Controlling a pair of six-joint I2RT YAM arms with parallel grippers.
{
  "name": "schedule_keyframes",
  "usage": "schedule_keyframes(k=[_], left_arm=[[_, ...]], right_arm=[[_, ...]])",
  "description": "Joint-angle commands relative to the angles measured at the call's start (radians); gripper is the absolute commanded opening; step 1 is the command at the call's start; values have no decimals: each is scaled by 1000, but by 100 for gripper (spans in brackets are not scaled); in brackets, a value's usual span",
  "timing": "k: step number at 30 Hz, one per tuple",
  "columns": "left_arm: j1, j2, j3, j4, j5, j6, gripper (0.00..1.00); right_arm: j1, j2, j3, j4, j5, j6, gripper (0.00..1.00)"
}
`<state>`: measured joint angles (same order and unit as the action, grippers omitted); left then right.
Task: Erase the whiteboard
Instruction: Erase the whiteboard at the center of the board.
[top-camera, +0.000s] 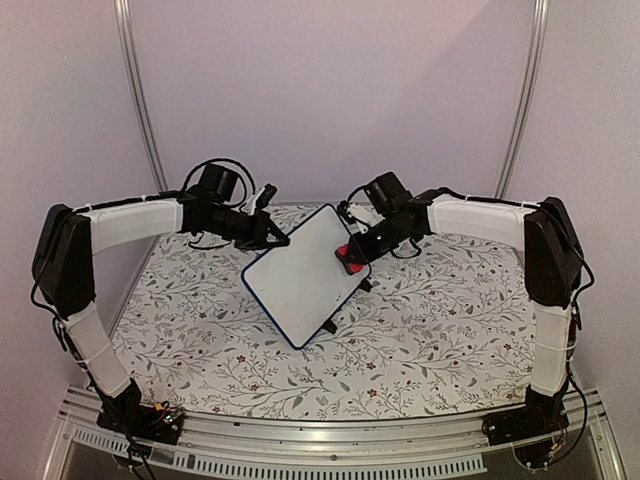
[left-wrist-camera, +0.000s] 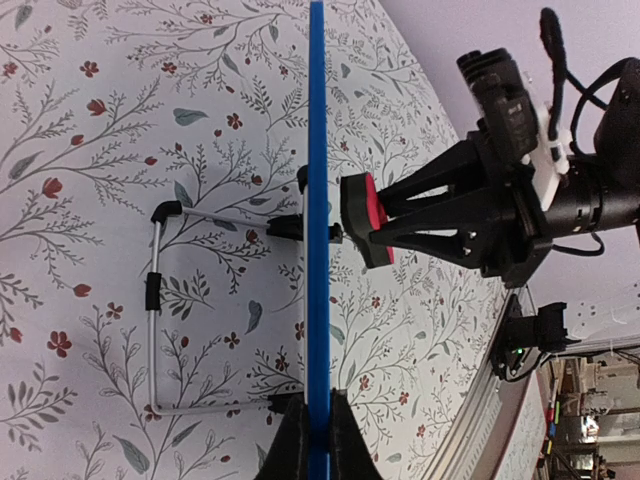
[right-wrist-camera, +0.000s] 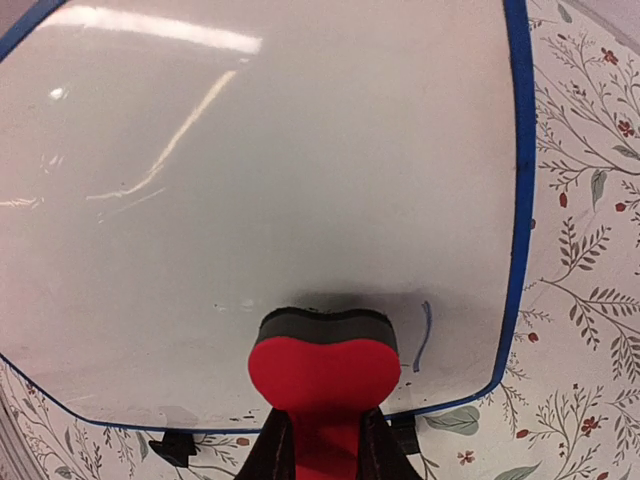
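Looking down from above, I see the whiteboard (top-camera: 305, 275) tilted over the middle of the worktop (top-camera: 440, 320), between the two arms. My left jaws are pinched tight on its blue frame about midway along the far-left edge (the wrist view shows the edge running straight between them). My right jaws are closed on a red eraser (right-wrist-camera: 322, 365), whose dark pad is held just off the white face near the right edge. Just beside the eraser, a short blue stroke (right-wrist-camera: 422, 338) shows; the rest looks wiped.
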<state>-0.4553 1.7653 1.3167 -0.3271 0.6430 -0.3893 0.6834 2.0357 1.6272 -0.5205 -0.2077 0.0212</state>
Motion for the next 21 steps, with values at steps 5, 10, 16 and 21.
schedule_keyframes(k=[5, 10, 16, 21], left_arm=[[5, -46, 0, 13, 30, 20, 0], [7, -46, 2, 12, 35, 20, 0], [9, -42, 1, 13, 38, 18, 0], [7, -40, 2, 13, 37, 19, 0]], right_arm=[[-13, 80, 41, -23, -7, -46, 3], [-13, 73, -29, -15, -13, -48, 3], [-13, 59, -95, -14, -17, -51, 3], [-13, 43, -138, -14, -10, -51, 3]])
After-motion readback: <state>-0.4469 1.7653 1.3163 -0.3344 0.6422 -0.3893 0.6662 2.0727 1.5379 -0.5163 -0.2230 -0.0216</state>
